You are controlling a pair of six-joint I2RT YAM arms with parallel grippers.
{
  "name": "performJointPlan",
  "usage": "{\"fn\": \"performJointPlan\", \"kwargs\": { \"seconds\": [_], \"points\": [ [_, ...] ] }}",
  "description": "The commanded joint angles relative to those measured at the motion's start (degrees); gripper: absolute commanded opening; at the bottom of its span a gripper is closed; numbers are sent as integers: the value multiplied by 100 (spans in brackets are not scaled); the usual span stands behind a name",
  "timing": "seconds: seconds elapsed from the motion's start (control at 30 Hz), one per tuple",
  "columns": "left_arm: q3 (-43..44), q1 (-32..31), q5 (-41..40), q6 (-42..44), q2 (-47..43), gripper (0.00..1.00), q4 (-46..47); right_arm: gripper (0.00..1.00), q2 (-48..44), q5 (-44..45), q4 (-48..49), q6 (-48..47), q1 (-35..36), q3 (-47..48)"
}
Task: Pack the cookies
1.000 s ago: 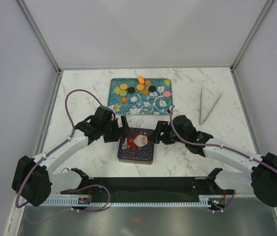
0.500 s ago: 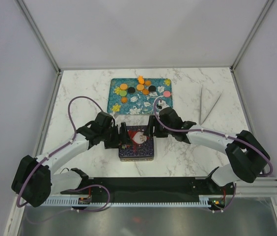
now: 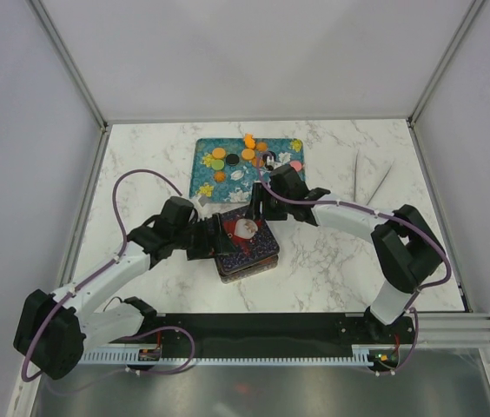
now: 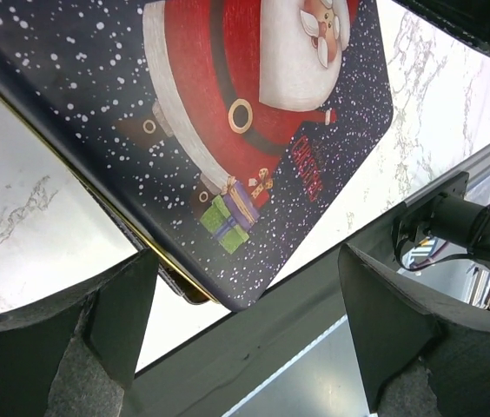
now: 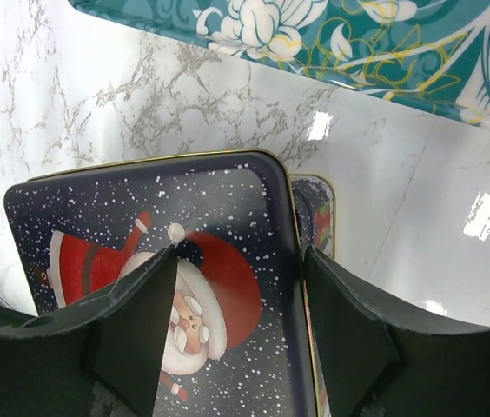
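The cookies [image 3: 247, 155], small orange, green, black and pink discs, lie on the teal floral tray [image 3: 206, 178] at the back. In front of it a dark Santa tin lid [image 3: 247, 236] sits askew and raised over its base [image 3: 247, 268]. My left gripper [image 3: 215, 236] stands wide open at the lid's left side. In the left wrist view the lid's [image 4: 254, 113] near corner hangs beyond the left gripper [image 4: 245, 261], untouched. My right gripper [image 5: 238, 252] is open over the lid's [image 5: 228, 208] far edge. One finger is above Santa, the other at the lid's rim beside the base [image 5: 316, 213].
Grey tongs [image 3: 371, 187] lie at the back right on the marble table. The black mounting rail [image 3: 254, 326] runs along the near edge. White enclosure walls stand on the left, right and back. The tray's [image 5: 384, 43] near edge is just beyond the tin.
The lid has slid and turned toward the far right, off its base. My right gripper moved left and farther back over the tin's far edge. The left gripper stayed beside the tin.
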Motion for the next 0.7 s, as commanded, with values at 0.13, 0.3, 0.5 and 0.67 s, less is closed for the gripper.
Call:
{"fn": "performJointPlan", "kwargs": {
  "seconds": [0.13,0.3,0.5,0.67],
  "points": [
    [-102,224,123,152,91,91,169,68,47,-122,-216,-147,6,159],
    [-138,277,97,187,73,91,151,68,-243,-7,-216,-68,6,-140],
    [-138,312,71,178,73,91,116,68,-507,63,-216,-59,15,-368],
    [-137,312,-104,222,152,93,99,70,-630,124,-172,-59,15,-588]
  ]
}}
